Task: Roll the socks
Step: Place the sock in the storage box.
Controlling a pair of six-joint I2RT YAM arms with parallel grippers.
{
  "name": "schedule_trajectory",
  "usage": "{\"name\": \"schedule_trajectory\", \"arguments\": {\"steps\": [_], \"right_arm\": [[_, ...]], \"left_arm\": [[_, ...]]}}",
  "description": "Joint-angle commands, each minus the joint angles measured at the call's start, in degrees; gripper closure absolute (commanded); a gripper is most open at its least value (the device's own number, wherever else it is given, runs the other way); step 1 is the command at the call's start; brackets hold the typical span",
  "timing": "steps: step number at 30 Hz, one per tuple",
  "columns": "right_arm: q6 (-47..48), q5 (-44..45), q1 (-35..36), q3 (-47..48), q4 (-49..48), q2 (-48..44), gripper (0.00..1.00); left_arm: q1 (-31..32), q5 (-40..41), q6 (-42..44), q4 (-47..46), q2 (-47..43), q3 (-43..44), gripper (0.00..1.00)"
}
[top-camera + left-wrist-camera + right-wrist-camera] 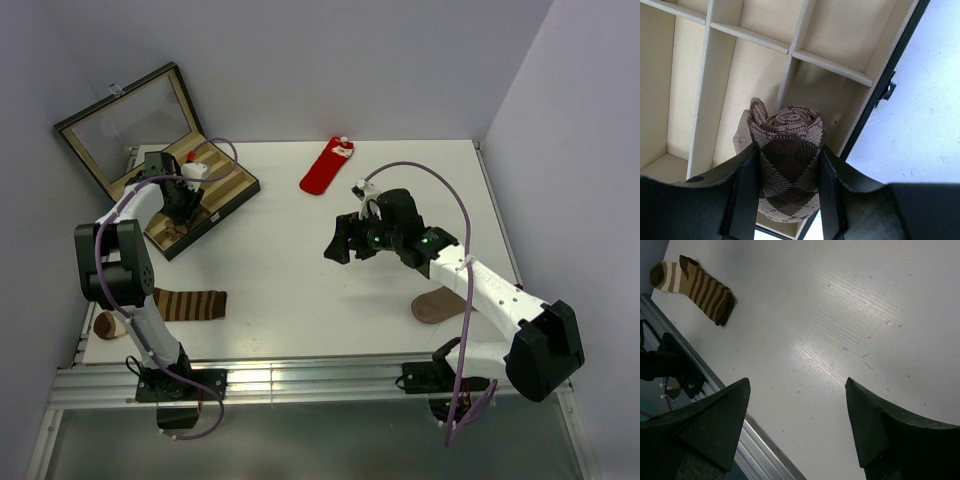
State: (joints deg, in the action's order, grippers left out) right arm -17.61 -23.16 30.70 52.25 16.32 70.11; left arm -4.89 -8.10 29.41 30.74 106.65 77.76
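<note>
The tan-and-brown argyle sock (789, 131) is rolled into a tight bundle, and my left gripper (787, 165) is shut on it, one finger on each side. The bundle stands in a beige compartment of the open box (835, 70). In the top view the left gripper (185, 205) hangs over that box and partly hides the roll. The red sock (325, 168) with its white cuff lies flat and unrolled at the back of the table. My right gripper (340, 240) hovers open over the table's middle, and nothing lies between its fingers (735, 405).
The black divided box (222, 192) sits at the back left with its glass lid (128, 125) raised. A brown-and-cream striped sock (190, 304) lies near the left arm's base. A plain tan-brown sock (437, 305) lies by the right arm. The table's metal front rail (765, 445) runs below the right gripper.
</note>
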Motion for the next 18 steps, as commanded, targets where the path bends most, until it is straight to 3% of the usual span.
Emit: {"name": "schedule_trajectory", "arguments": {"steps": [1,18], "right_arm": [[-0.32,0.39,-0.38,-1.36,-2.25,-1.46,0.16],[0.03,0.4,-0.38,-1.36,-2.34,-1.37,0.16]], "left_arm": [[2.16,-7.99,-0.49,6.44,1.19,-2.08,0.79],[3.04,-6.93,-1.37,5.73,1.37,-1.73,0.79]]}}
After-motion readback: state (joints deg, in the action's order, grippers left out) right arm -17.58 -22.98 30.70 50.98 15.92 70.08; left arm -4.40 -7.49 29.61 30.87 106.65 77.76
